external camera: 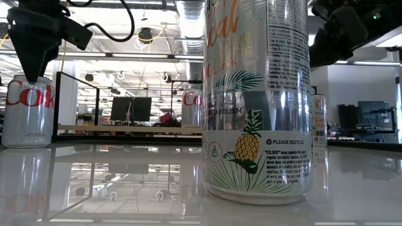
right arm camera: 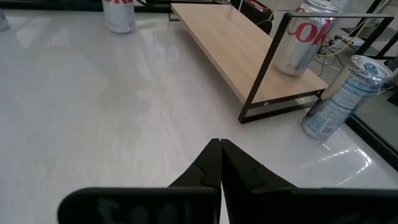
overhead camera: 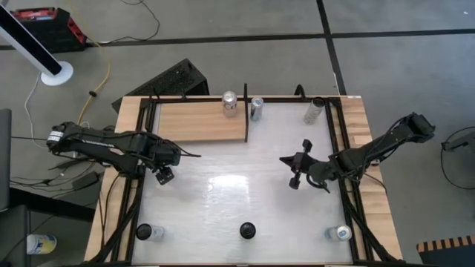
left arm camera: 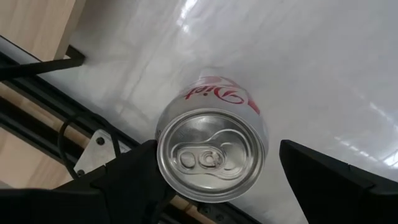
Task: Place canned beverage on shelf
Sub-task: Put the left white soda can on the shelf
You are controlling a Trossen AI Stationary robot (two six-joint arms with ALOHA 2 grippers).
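Observation:
A silver Diet Coke can (left arm camera: 211, 155) stands upright on the white table near its left side, also seen in the low view (external camera: 28, 110). My left gripper (left arm camera: 216, 146) hangs just above it, pointing down, open, one finger on either side of the can's top. The shelf (overhead camera: 200, 121) sits at the table's far left; another Coke can (right arm camera: 305, 37) stands on its right end. My right gripper (right arm camera: 221, 146) is shut and holds nothing; it hovers right of the table's middle (overhead camera: 286, 159), pointing toward the shelf.
A striped can (right arm camera: 339, 99) stands on the table just right of the shelf. A slim can (overhead camera: 315, 110) is at the far right. A tall pineapple-print can (external camera: 257, 100) and two corner cans (overhead camera: 145, 232), (overhead camera: 341, 233) line the near edge. Black rails (overhead camera: 145, 185) run along both sides.

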